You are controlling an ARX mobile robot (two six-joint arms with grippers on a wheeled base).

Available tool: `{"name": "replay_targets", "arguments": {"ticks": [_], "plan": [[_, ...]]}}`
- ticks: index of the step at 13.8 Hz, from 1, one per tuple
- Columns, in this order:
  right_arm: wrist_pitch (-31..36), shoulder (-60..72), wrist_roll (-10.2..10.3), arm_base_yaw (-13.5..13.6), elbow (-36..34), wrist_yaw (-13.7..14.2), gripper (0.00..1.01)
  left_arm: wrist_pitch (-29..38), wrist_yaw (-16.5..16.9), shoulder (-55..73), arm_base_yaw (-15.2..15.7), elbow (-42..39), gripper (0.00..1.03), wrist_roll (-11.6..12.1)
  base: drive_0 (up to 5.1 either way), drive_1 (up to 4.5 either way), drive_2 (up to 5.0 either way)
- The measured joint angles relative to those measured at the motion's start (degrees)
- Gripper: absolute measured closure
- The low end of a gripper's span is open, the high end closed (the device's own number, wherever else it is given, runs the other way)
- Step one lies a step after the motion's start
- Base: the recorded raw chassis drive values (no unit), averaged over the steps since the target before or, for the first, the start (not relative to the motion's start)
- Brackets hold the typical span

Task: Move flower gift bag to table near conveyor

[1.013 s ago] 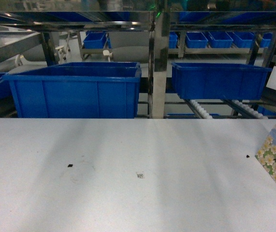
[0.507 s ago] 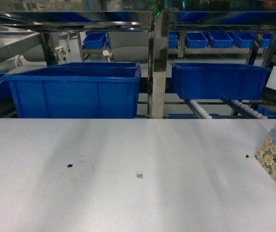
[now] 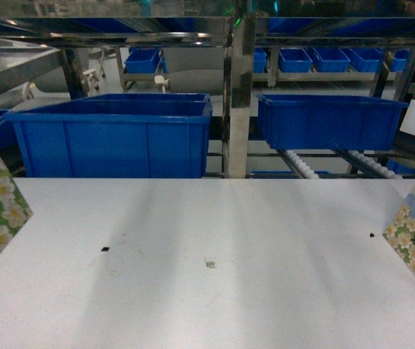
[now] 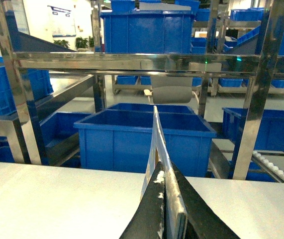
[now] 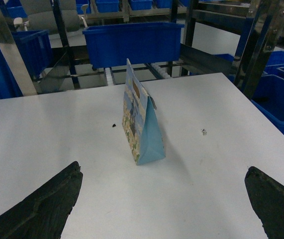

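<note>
White flat counter (image 3: 214, 291) fills the foreground. Left jaws (image 4: 165, 209) pinch a thin flower-printed paper gift bag (image 4: 162, 169) edge-on at 12 o'clock. Right jaws (image 5: 161, 204) hang spread wide, a second blue-sided floral bag (image 5: 141, 122) standing at 12 o'clock beyond. Steel roller conveyor (image 3: 301, 166) lies behind.

Dim bluish light, soft grey shadow bands on the white table (image 3: 265, 240), glare on steel conveyor (image 4: 132, 60) rails, slightly blurred, grainy pictures.

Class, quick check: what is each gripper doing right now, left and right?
Left gripper: shut on a flower gift bag, gripping its thin edge.
Right gripper: open, holding nothing, above the table before a second standing gift bag.
</note>
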Motion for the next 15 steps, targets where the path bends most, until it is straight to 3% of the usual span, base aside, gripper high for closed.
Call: {"name": "replay_targets", "arguments": {"ticks": [3, 8, 10, 15], "plan": [[0.0, 0.0, 0.0, 0.0, 0.0, 0.0, 0.03, 15.3, -1.4, 18.1, 0.5, 0.7, 1.01, -2.5, 0.0, 0.0, 0.0], [0.0, 0.0, 0.0, 0.0, 0.0, 0.0, 0.03, 29.7, -1.3, 38.4, 4.2, 7.3, 1.01, -5.3, 0.0, 0.0, 0.0], [0.0, 0.0, 0.0, 0.0, 0.0, 0.0, 0.03, 32.7, -1.3, 45.3, 6.4, 9.2, 1.01, -7.3, 0.0, 0.0, 0.0], [0.0, 0.0, 0.0, 0.0, 0.0, 0.0, 0.03, 32.6, -1.7, 61.0, 10.2, 14.3, 1.01, -11.0, 0.0, 0.0, 0.0]]}}
